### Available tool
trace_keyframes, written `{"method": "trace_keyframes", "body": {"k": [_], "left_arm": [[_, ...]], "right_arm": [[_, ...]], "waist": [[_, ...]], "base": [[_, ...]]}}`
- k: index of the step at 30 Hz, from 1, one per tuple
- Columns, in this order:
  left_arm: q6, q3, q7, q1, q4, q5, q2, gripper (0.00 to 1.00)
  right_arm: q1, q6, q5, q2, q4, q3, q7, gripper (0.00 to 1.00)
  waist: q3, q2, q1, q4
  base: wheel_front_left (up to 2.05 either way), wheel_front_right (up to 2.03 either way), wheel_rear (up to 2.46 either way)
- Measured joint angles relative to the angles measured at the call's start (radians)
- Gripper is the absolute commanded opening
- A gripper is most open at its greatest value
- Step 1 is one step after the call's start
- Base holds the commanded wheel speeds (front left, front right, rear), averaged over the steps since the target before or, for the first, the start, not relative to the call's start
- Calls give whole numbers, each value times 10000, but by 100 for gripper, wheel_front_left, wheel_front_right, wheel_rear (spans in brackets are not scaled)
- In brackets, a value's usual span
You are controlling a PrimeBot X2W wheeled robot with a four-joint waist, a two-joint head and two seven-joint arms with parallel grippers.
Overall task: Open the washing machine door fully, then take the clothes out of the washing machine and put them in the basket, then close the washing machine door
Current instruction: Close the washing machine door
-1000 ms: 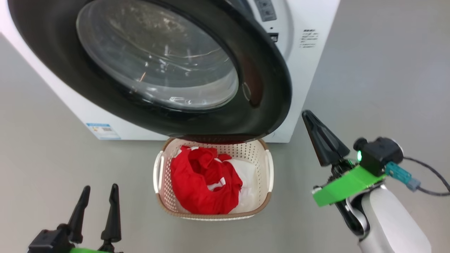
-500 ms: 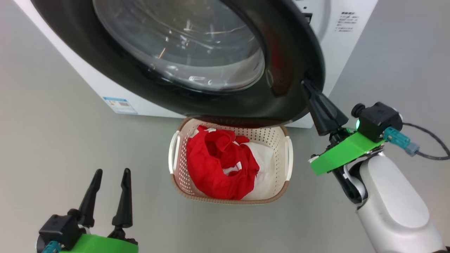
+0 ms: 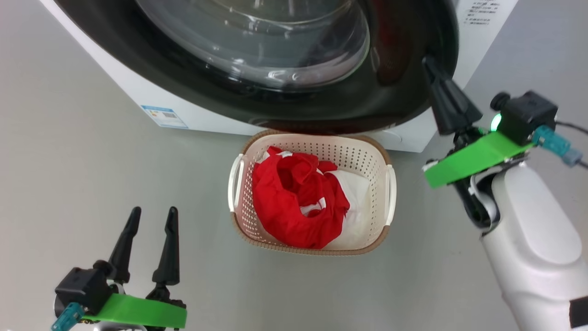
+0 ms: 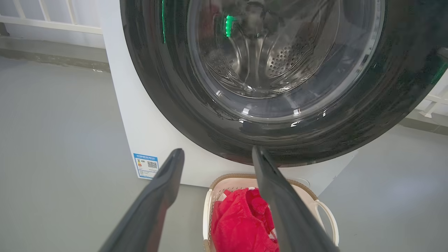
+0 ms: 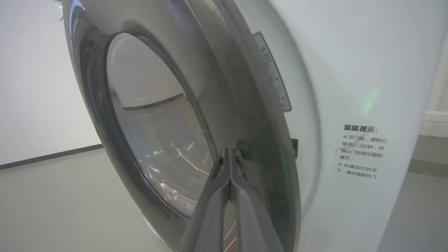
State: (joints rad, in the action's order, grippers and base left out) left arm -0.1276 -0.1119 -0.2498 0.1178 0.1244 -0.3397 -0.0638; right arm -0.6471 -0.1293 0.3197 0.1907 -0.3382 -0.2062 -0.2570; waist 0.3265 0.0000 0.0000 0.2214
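The washing machine door [image 3: 349,101], a wide black rim around a glass bowl, stands slightly ajar against the white washing machine [image 3: 482,37]. My right gripper [image 3: 429,62] is shut, empty, and its tip presses on the door's right rim; in the right wrist view the right gripper [image 5: 230,151] rests on the door [image 5: 157,122]. My left gripper [image 3: 154,212] hangs open and empty at the lower left, apart from everything. The red clothes [image 3: 294,202] lie in the basket [image 3: 317,135] on the floor below the door. The left wrist view shows the door [image 4: 168,87], basket [image 4: 323,208] and clothes [image 4: 241,224].
Grey floor surrounds the basket and machine. A small blue label [image 3: 163,117] sits low on the machine's front. The steel drum [image 4: 280,59] shows through the glass. White railings [image 4: 45,21] stand behind the machine at the left.
My right gripper has moved to the door's right rim and pushed it, so the door has swung closer to the machine. The head camera has shifted. The left gripper stays open.
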Motion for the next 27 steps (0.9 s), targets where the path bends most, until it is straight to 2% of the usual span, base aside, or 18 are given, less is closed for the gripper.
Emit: {"method": "trace_keyframes", "body": {"k": [13,27], "left_arm": [[0,-301,0,297,-17,-159,2,100],[0,-364,-27,393,63,-232,17,100]], "right_arm": [[-1319,-15,-2,232,-430,746,0,0],[-1522,-94,-31,224,-460,888,-2,0]], "waist": [[487,0,0,375],[590,0,0,632]], "base": [[0,0,0],[0,0,0]]}}
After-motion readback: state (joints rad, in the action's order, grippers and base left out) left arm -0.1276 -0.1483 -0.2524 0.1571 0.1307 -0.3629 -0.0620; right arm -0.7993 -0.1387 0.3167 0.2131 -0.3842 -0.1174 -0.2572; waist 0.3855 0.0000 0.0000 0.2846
